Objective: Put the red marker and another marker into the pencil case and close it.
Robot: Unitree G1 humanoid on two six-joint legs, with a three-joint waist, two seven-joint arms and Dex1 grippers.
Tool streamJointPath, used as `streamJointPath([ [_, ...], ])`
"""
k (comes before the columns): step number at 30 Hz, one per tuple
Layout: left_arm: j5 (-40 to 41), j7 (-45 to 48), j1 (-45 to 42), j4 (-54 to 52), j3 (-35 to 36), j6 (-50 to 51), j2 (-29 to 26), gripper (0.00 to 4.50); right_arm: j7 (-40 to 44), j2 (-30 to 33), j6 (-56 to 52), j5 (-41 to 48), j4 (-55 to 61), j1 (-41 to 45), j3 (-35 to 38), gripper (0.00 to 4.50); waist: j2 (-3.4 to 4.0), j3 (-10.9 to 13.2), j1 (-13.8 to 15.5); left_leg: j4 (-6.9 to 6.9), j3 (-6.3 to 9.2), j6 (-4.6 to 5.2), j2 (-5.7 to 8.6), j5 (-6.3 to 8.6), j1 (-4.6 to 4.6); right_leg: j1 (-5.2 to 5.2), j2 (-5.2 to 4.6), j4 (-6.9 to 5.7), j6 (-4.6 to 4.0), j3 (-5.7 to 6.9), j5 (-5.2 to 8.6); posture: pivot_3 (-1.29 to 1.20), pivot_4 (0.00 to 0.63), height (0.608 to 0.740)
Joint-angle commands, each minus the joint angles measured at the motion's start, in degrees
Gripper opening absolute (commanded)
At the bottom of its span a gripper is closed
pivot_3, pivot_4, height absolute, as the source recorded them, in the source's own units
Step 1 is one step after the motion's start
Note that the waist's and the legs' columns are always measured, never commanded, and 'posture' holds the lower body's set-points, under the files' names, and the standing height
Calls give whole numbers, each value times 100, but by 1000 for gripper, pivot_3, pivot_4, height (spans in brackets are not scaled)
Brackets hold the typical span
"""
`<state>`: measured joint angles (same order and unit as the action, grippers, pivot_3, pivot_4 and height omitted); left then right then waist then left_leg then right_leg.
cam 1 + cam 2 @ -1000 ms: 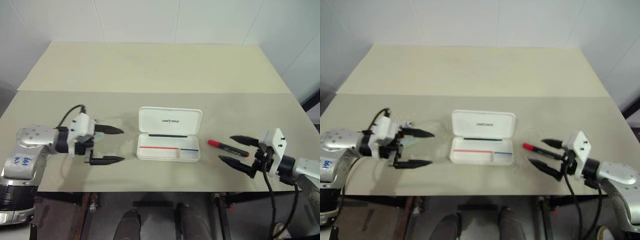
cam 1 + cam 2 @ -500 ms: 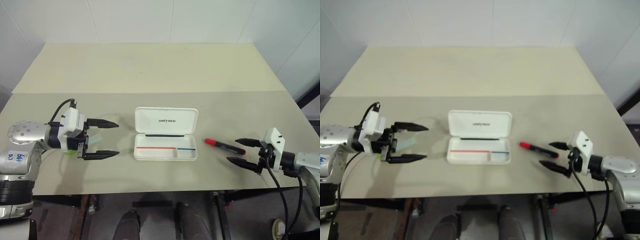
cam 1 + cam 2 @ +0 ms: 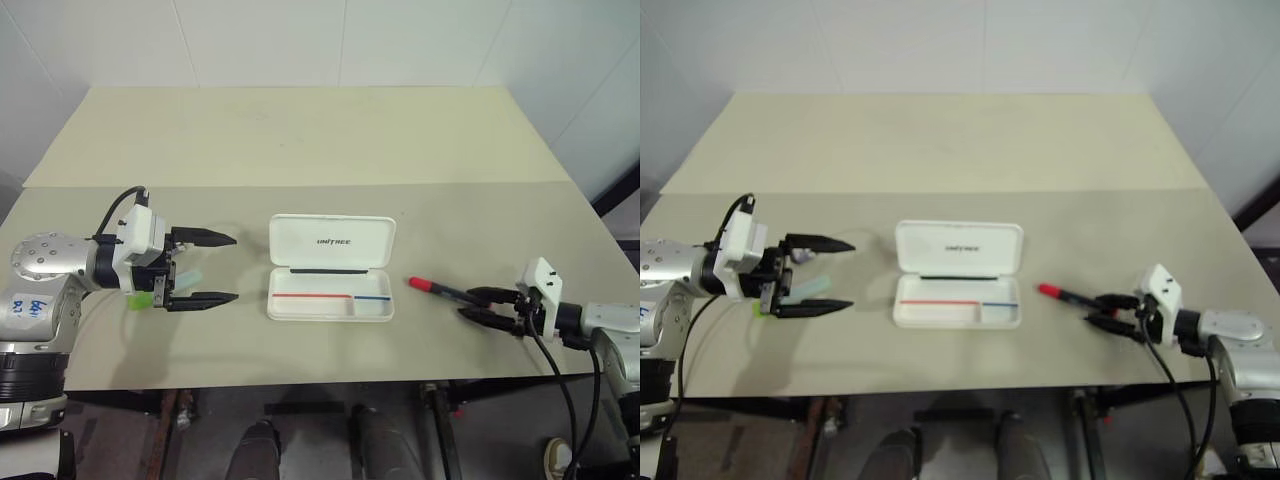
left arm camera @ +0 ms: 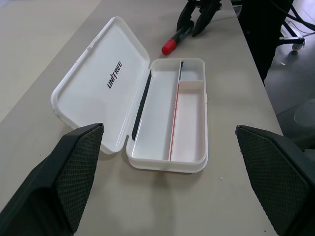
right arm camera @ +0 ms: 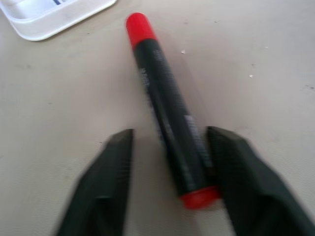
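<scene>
Right gripper (image 5: 170, 189) jaws straddle red marker (image 5: 165, 105) tail, not yet clamped; centre barrel, then squeeze. Left gripper (image 3: 205, 268) jaws spread, empty.

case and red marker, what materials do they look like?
Case: looks like rigid white plastic, smooth and slightly glossy, with moulded rounded corners, thin walls and a divider inside. Red marker: probably plastic too, a dark matte barrel with faint print and a smooth bright red cap. Neither can be confirmed by sight alone.

The pencil case (image 4: 189, 123) looks smooth glossy plastic (table (image 3: 300, 140) matt).
</scene>
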<state>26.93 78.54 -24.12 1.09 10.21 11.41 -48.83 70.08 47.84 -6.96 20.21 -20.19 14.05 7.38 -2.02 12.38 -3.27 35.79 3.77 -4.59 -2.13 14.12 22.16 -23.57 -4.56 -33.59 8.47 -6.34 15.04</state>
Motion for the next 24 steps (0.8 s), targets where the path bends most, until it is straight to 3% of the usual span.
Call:
streamJointPath([
  [1,75,-26,-80,26,102,-142,-23,4500,78,-39,98,-12,48,91,8,1043,0,0,0,0,0,0,0,0,0,0,0,0,0,0,0,0,150,740],
  [3,72,-33,-46,25,89,-157,-14,4500,61,-48,110,-23,79,98,10,650,0,0,-1,1,0,0,0,0,0,0,0,-2,1,0,0,0,150,740],
  [11,29,-48,0,52,33,-234,25,4500,-112,99,119,-80,405,62,145,652,0,0,1,7,0,0,0,0,0,0,0,-6,1,0,-1,0,150,740],
  [18,-31,-28,17,285,136,-450,-52,4500,-61,623,-790,383,2056,32,357,652,11,7,-2,10,0,0,0,0,0,-2,0,-11,1,-1,0,0,150,740],
  [24,-37,-44,80,390,176,-611,-76,4500,-295,541,-1676,947,3505,244,174,652,11,7,7,11,0,-1,0,0,2,-2,0,-9,1,-1,1,0,150,740],
])
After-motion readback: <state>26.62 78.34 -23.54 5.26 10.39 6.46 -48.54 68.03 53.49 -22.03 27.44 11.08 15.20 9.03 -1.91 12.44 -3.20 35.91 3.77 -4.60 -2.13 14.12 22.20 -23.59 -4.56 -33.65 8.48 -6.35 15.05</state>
